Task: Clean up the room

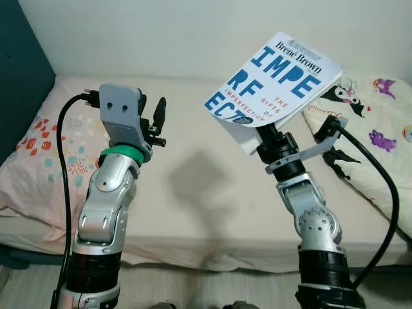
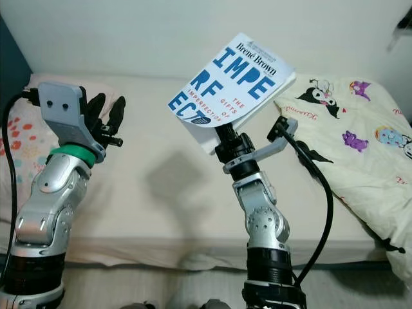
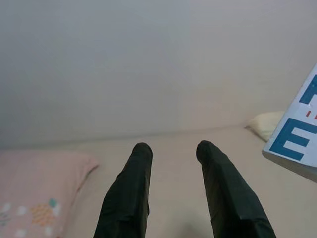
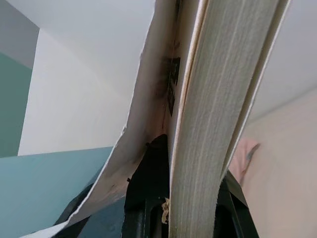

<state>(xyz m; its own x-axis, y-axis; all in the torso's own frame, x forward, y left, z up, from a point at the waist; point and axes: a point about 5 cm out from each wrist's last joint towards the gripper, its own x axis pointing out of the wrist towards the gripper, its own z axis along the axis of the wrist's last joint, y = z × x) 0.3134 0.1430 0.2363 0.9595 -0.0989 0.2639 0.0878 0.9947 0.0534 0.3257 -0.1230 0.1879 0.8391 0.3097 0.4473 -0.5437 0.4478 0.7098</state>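
White-covered with big blue lettering, the book (image 1: 273, 80) stood tilted in the air above the bed (image 1: 206, 193). The right gripper (image 4: 171, 198) was clamped on its lower edge; the left gripper (image 3: 173, 163), fingers parted, held nothing.

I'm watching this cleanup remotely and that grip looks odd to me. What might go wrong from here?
The right gripper holds the book by one edge, raised and tilted over the bed. The front cover peels away from the pages, so it may bend, tear or slip. The left gripper, jaws open, gives no support.
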